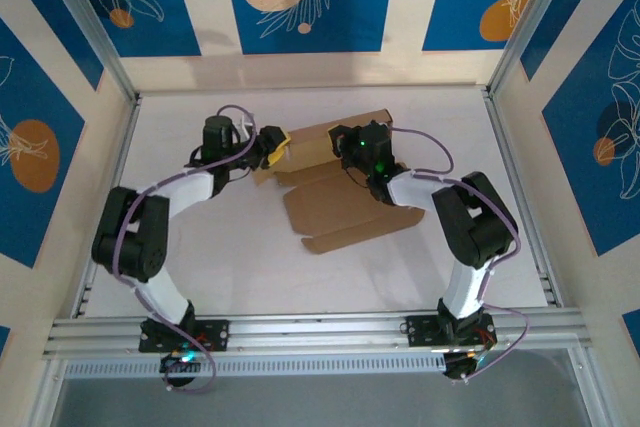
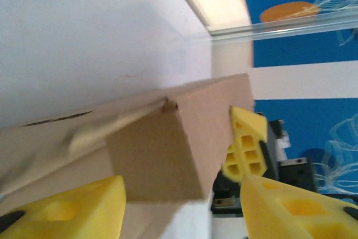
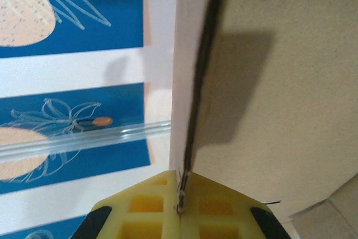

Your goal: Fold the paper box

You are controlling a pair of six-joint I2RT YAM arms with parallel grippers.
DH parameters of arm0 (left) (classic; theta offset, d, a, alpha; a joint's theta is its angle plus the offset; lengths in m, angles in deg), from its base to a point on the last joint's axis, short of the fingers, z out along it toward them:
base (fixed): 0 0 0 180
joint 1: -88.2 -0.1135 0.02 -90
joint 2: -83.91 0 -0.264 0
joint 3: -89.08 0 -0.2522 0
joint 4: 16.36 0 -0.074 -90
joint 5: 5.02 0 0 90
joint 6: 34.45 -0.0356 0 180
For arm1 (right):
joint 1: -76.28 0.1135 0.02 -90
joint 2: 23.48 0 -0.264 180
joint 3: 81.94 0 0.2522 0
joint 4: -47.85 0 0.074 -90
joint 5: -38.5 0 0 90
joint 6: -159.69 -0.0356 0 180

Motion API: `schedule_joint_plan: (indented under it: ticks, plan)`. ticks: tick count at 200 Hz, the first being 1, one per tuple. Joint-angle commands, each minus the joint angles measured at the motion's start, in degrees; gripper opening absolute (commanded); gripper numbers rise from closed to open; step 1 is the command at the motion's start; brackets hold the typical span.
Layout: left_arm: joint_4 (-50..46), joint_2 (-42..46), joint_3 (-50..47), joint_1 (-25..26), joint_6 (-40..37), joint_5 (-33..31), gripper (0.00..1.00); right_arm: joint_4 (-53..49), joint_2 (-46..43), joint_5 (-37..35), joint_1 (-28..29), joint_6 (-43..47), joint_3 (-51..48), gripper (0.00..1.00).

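Ok. Top view: paper box (image 1: 345,212) sits mid-desk (image 1: 200,277), long axis roughly left-right, unfolded flaps pointing toward the near edge.
Left wrist: left gripper (image 2: 184,194) jaws parted, straddling the raised corner, gripping nothing.
Right wrist: right gripper (image 3: 182,202) jaws pinched shut on a wall edge.
Risk: the single thin pinch slips and the wall springs flat.

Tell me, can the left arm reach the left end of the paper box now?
Probably yes: the left gripper sits at that end of the paper box, its fingers open on either side of the end wall, with nothing between.
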Motion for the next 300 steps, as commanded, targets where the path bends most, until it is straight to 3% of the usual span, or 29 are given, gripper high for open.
schedule_joint_plan:
  ticks: [1, 26, 51, 102, 160, 212, 284, 300]
  plan:
    - [-16.7, 7.6, 1.9, -0.4, -15.4, -11.8, 0.59, -11.3, -4.5, -9.4, 1.4, 2.7, 3.2, 0.00]
    - [-18.7, 9.7, -2.4, 0.9, -18.3, -18.2, 0.54, -14.0, -5.4, -11.0, 2.2, 2.5, 3.5, 0.00]
    - [-16.6, 7.6, -5.6, 6.9, -21.5, -23.2, 0.47, -14.2, -5.6, -11.8, 2.8, 1.9, 2.5, 0.00]
    - [-8.9, 4.6, -9.1, 10.8, -21.1, -33.4, 0.48, -12.0, -5.3, -11.4, 3.1, 1.3, 0.5, 0.00]
    - [-4.4, -3.0, -7.0, 10.8, -24.1, -33.8, 0.47, -10.2, -5.4, -10.1, 3.0, 1.0, -0.7, 0.00]
    - [-2.1, -7.7, -2.3, 10.8, -24.6, -29.9, 0.47, -10.0, -5.2, -9.5, 3.4, 1.4, -0.5, 0.00]
    - [-1.3, -10.7, 1.4, 11.1, -27.1, -25.6, 0.44, -9.4, -4.5, -8.2, 3.5, 1.3, -0.1, 0.00]
    - [-2.3, -9.6, 0.4, 11.0, -27.5, -27.6, 0.44, -10.2, -4.7, -8.6, 3.4, 1.4, -0.2, 0.00]
